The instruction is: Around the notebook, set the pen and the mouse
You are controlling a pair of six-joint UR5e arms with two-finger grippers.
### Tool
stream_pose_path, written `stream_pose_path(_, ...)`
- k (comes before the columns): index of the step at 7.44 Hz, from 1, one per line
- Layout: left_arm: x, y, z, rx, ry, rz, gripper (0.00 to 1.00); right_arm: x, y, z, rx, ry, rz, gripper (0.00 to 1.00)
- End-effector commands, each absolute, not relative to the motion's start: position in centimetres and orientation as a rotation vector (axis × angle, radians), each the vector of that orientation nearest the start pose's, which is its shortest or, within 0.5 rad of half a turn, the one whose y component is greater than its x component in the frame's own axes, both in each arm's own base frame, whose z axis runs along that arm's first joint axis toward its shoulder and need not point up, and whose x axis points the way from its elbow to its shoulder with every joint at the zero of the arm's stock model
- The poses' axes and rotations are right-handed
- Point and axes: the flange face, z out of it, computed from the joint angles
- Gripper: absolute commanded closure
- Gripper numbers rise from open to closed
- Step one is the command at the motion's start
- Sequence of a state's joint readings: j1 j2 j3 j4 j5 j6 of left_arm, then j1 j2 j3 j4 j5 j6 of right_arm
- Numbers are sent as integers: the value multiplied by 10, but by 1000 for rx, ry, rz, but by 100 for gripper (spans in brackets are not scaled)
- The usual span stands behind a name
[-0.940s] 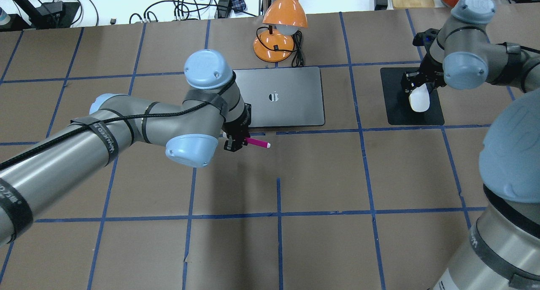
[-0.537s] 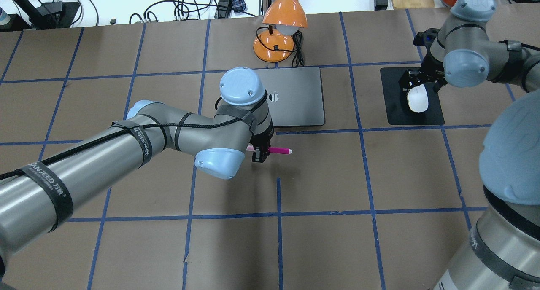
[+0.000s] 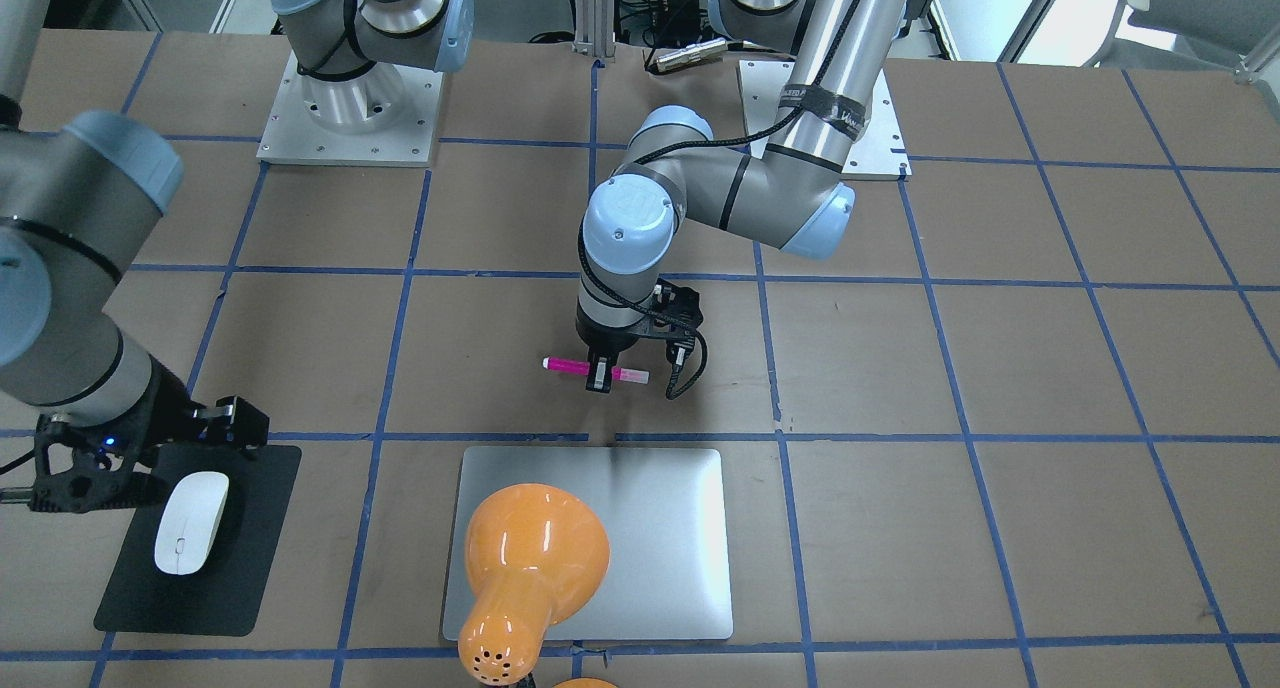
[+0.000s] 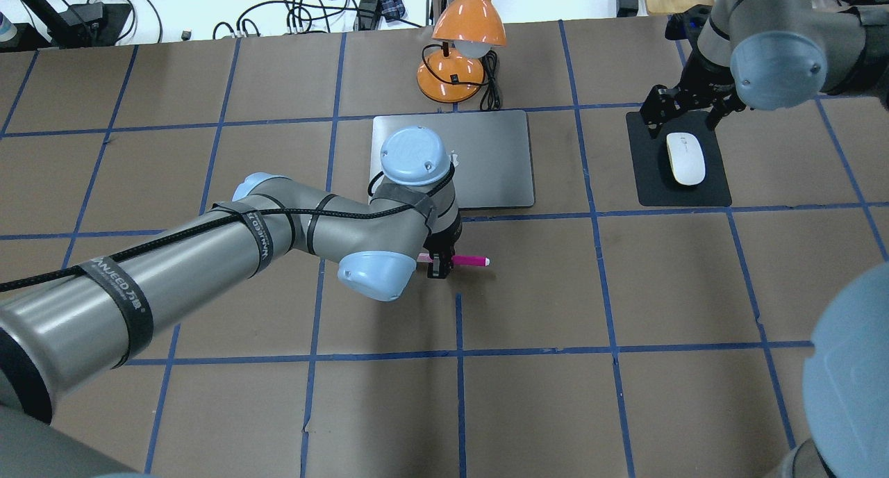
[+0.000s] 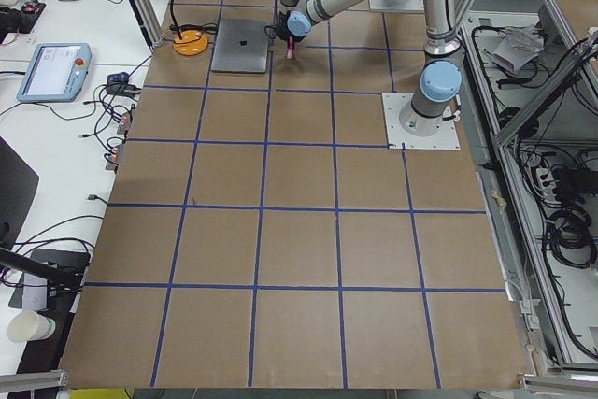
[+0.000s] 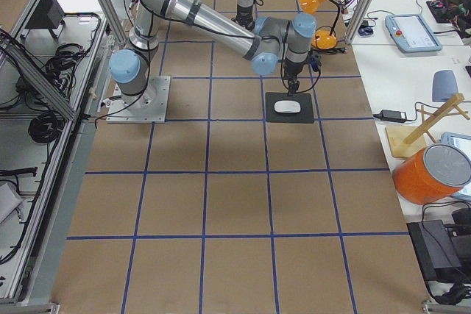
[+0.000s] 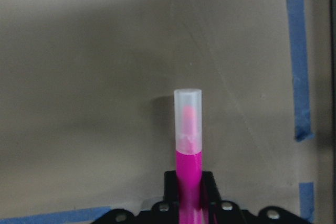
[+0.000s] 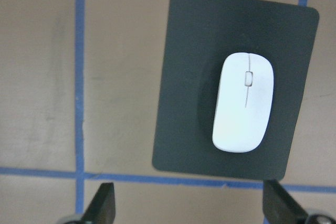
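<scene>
The left pincer (image 4: pixel 437 266) grasps the pen (image 4: pixel 469 260) just off the near edge of the notebook (image 4: pixel 494 160). The right pincer (image 8: pixel 191 205) hangs released above the mouse (image 4: pixel 685 158) on its black mat (image 4: pixel 715 187). Next, we judge: lower the pen, then release.

Pen (image 4: pixel 469 260) sat crosswise between the left gripper (image 4: pixel 437 266) jaws, sticking out on both sides. Notebook (image 4: pixel 493 158) lay just beyond those jaws, apart from the pen, with the lamp (image 4: pixel 458 54) behind it. Mouse (image 8: pixel 243 101) lay on the mat (image 8: pixel 181 77) below the spread right gripper (image 8: pixel 190 205) jaws, touching neither.
</scene>
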State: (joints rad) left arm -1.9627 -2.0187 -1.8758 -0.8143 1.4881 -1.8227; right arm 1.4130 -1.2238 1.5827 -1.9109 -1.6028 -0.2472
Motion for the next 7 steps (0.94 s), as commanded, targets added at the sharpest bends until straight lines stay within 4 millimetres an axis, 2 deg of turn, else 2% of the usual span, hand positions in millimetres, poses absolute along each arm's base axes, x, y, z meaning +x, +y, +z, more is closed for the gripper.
stream_pose_path(1,-351,-469,175,-2087,2384,147,86,96,-571,393,-57,3164,52,0)
stream_pose_path(2,-349,-469,175,-2094,2370,141,1,129,-549,416,-73,3167,45,0)
stream_pose_path(3,-349,-470,177,-2099,2377,145,0,140,-534,432,-59,3165,61,0)
stream_pose_path(4,-342,-477,199,-2109,2410,119,0,140,-509,469,-73,3167,6,0)
stream_pose_path(5,-330,-487,212,-2133,2398,127,0,145,-493,483,-73,3161,22,0)
stream_pose_path(6,-323,-492,241,-2057,2469,123,0,150,-499,475,-57,3109,43,0)
stream_pose_path(7,-308,-497,283,-1826,2600,161,0,153,-506,471,38,3084,27,0)
